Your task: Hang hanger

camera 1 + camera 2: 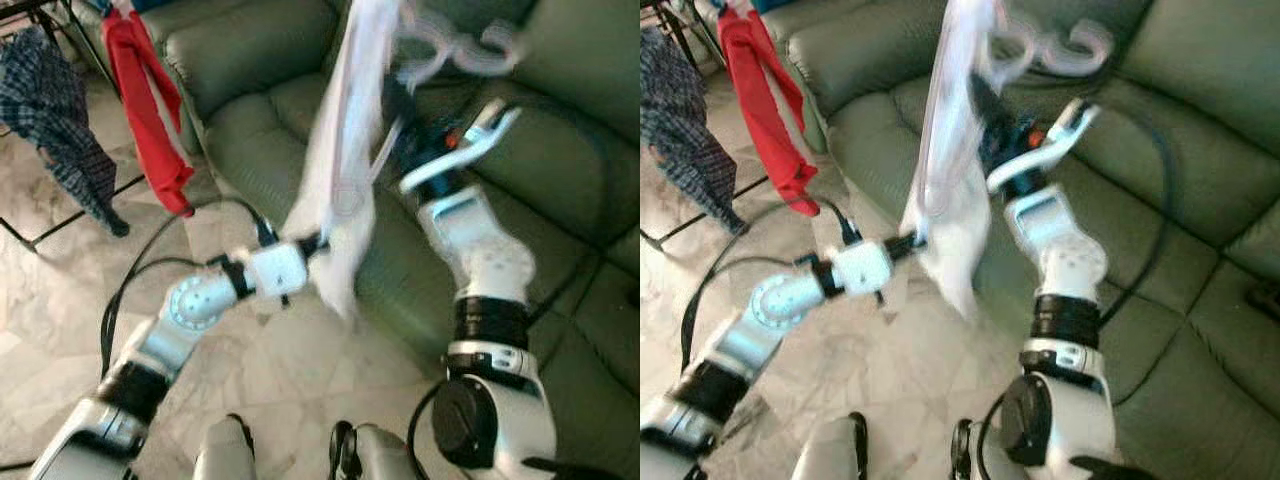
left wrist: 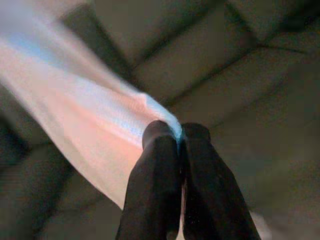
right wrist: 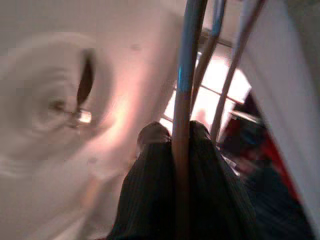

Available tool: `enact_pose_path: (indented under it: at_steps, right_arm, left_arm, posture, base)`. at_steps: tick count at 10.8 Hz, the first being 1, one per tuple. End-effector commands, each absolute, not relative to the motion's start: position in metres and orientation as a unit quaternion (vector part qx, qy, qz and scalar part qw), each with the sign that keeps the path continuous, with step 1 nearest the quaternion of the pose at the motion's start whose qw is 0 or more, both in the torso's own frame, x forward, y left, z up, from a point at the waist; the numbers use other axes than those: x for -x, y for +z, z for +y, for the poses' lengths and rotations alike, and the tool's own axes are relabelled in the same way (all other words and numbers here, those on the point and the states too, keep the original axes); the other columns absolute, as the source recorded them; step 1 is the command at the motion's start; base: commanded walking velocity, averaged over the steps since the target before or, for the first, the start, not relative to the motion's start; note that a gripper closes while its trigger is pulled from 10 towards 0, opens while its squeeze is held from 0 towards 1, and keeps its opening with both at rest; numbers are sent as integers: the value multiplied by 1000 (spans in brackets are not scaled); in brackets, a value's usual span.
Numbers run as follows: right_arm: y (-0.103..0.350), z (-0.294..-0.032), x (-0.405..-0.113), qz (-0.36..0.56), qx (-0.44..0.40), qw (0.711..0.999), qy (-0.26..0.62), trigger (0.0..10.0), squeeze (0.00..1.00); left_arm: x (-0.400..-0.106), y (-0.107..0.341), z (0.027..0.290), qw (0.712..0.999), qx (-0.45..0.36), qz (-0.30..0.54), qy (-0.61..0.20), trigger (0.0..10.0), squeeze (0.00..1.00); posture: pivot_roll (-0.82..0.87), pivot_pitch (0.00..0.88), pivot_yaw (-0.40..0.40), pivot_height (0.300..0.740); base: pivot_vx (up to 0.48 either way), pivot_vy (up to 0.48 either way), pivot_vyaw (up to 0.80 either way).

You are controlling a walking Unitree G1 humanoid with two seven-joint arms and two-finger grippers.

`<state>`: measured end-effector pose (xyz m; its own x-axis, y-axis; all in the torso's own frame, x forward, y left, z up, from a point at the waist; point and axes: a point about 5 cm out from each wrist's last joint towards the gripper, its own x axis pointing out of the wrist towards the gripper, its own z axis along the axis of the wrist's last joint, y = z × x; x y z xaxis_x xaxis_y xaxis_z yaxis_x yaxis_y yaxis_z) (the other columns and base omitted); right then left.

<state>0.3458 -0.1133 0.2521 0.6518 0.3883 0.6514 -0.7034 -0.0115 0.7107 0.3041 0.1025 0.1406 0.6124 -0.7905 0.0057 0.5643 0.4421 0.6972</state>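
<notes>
A white garment (image 1: 345,150) hangs from pale hangers whose blurred hooks (image 1: 455,48) show above the sofa. My right gripper (image 1: 990,112) is raised in front of the sofa back, just right of the cloth. In the right wrist view its fingers are shut on a thin hanger bar (image 3: 184,85), with two more thin bars beside it. My left gripper (image 1: 318,243) reaches in from the left, lower down, and is shut on the garment's lower edge. The left wrist view shows its fingertips (image 2: 160,137) pinching the white cloth (image 2: 90,130).
A dark green leather sofa (image 1: 560,180) spans the back and right. At the far left a drying rack (image 1: 60,225) carries a red garment (image 1: 145,100) and a blue plaid shirt (image 1: 55,110). Pale marble floor (image 1: 290,360) lies below. Black cables trail from my left arm.
</notes>
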Motion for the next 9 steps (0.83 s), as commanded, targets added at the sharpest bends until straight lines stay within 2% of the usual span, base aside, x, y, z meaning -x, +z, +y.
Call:
enact_pose_path:
  at_steps: [1, 2, 3, 4, 5, 6, 7, 8, 9]
  right_arm:
    - [312, -119, -324, -245, -551, 635, 484, 10000, 0]
    - [311, -112, -315, -229, -507, 642, 527, 10000, 0]
    - [274, -99, -316, -144, -433, 713, 532, 10000, 0]
    - [237, -98, -327, -82, -358, 798, 478, 10000, 0]
    - [217, -111, -340, -50, -383, 836, 390, 10000, 0]
    - [206, -118, -343, -25, -392, 849, 353, 10000, 0]
    - [170, -143, -340, 7, -302, 907, 293, 10000, 0]
    - [158, -166, -343, 17, -323, 920, 222, 10000, 0]
    - [148, -185, -346, 25, -369, 917, 148, 10000, 0]
  left_arm:
    - [-307, 141, 105, 833, -347, -173, -396, 10000, 0]
    - [-310, 142, 106, 833, -353, -180, -386, 10000, 0]
    - [-311, 140, 105, 835, -354, -180, -381, 10000, 0]
    - [-310, 139, 106, 838, -356, -181, -371, 10000, 0]
    - [-310, 136, 108, 840, -361, -178, -365, 10000, 0]
    - [-310, 134, 111, 837, -373, -173, -361, 10000, 0]
    - [-314, 132, 126, 830, -401, -166, -349, 10000, 0]
    - [-317, 137, 136, 827, -418, -167, -336, 10000, 0]
    - [-321, 144, 146, 828, -428, -173, -317, 10000, 0]
  posture:
    - [20, 116, -60, 740]
    - [19, 105, -66, 740]
    - [24, 102, -72, 740]
    - [24, 102, -73, 740]
    - [27, 102, -79, 740]
    - [27, 102, -79, 740]
    - [25, 102, -79, 740]
    - [20, 103, -77, 740]
    - [17, 104, -73, 740]
  base:
    - [0, 0, 0]
    - [0, 0, 0]
    - [0, 0, 0]
    - [0, 0, 0]
    - [0, 0, 0]
    - [0, 0, 0]
    - [0, 0, 0]
    - [0, 0, 0]
    - [0, 0, 0]
